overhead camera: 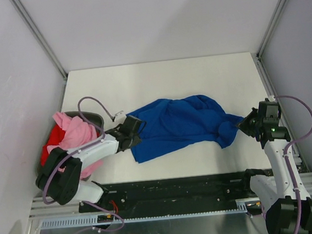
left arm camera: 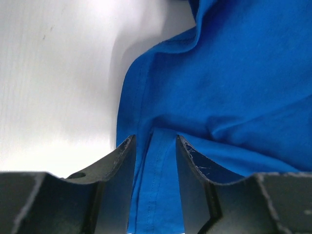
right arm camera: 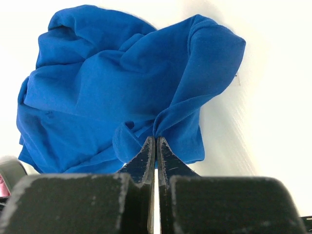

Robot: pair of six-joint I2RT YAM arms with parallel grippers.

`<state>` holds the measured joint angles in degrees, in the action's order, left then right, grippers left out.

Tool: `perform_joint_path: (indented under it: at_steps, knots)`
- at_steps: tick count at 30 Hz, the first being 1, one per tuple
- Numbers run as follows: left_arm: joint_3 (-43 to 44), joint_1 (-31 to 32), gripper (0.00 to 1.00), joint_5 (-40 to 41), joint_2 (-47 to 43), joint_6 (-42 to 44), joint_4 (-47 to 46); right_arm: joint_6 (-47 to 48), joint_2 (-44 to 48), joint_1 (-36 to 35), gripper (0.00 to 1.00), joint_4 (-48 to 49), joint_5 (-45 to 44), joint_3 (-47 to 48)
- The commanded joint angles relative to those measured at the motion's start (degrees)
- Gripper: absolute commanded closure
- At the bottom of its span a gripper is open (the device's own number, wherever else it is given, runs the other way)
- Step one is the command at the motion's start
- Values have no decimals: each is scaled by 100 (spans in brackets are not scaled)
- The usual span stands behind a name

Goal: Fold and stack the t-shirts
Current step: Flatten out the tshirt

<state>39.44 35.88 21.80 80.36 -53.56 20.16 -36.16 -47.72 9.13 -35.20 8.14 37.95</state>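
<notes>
Top external: blue shirt [overhead camera: 179,126] crumpled mid-worktop [overhead camera: 158,83]; right gripper [overhead camera: 245,124] pinches its right edge; left gripper [overhead camera: 132,131] straddles hem, clamp unclear. Close fully, then pull apart evenly, flattening cloth.

No legible text or markings

Blue t-shirt [overhead camera: 179,123] soft matt cloth; table [overhead camera: 158,78] smooth, matt; left end effector [left arm camera: 155,138] scuffed, matt
</notes>
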Motion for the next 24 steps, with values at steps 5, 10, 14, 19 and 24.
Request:
perform_joint_path:
  at_steps: [5, 10, 14, 19, 24]
  knots:
    - [508, 25, 60, 422, 341, 164, -203, 70, -30, 28, 100, 268, 188, -32]
    - [545, 26, 61, 286, 607, 169, -219, 66, -1, 28, 100, 270, 223, -47]
    - [481, 25, 61, 249, 706, 109, -225, 73, 12, 28, 100, 271, 224, -70]
    - [465, 29, 65, 235, 717, 108, -247, 65, -16, 28, 100, 307, 243, -110]
    - [475, 30, 89, 159, 588, 160, -238, 39, -21, 28, 100, 368, 247, -113]
